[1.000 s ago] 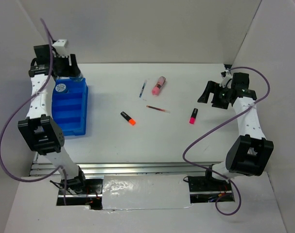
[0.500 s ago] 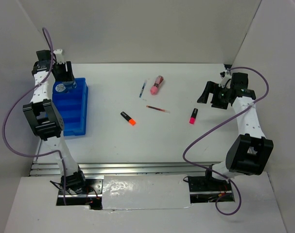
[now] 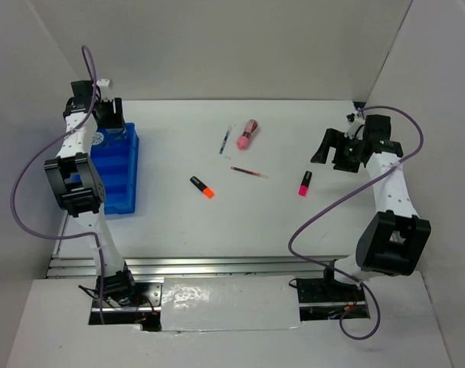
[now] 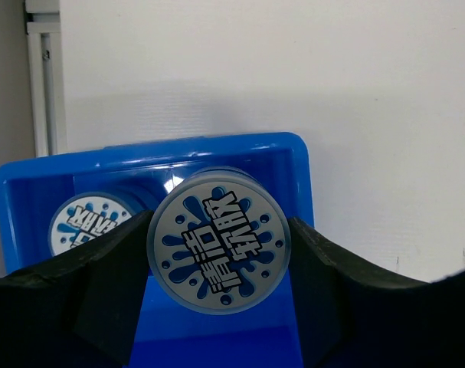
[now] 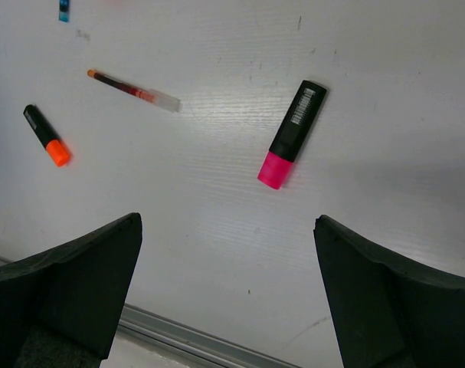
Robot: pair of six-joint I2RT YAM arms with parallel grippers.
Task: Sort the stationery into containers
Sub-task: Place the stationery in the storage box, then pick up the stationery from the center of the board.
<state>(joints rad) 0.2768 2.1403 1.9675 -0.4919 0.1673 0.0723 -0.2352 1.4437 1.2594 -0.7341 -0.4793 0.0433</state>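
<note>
Left fingers [image 4: 318,285]: clamped on a round lidded jar, one finger on each side of its rim, printed face towards the wrist camera.
Held jar's place: over the far end of the blue tray [image 3: 116,178]; whether it touches the tray cannot be told.
Second lidded jar [image 4: 85,220]: lying in the tray's far-end compartment, to the left of the held one in the wrist view.
Right fingers [image 5: 71,284]: spread wide, holding nothing, above the right side of the worktop [image 3: 217,222].
Below the right fingers: black-pink highlighter [image 5: 292,134] lies on the worktop ahead of the gap, nearer the right finger and touching neither.
Other pieces: black-orange highlighter [image 3: 202,187], red pen [image 3: 249,172], blue pen [image 3: 225,140] and pink marker [image 3: 249,135] lie mid-worktop, apart from one another.
Edges: the tray sits against the worktop's left edge by the side wall; the back wall rises just past its far end.
Open room: bare worktop between tray and pens, and along the near edge.
</note>
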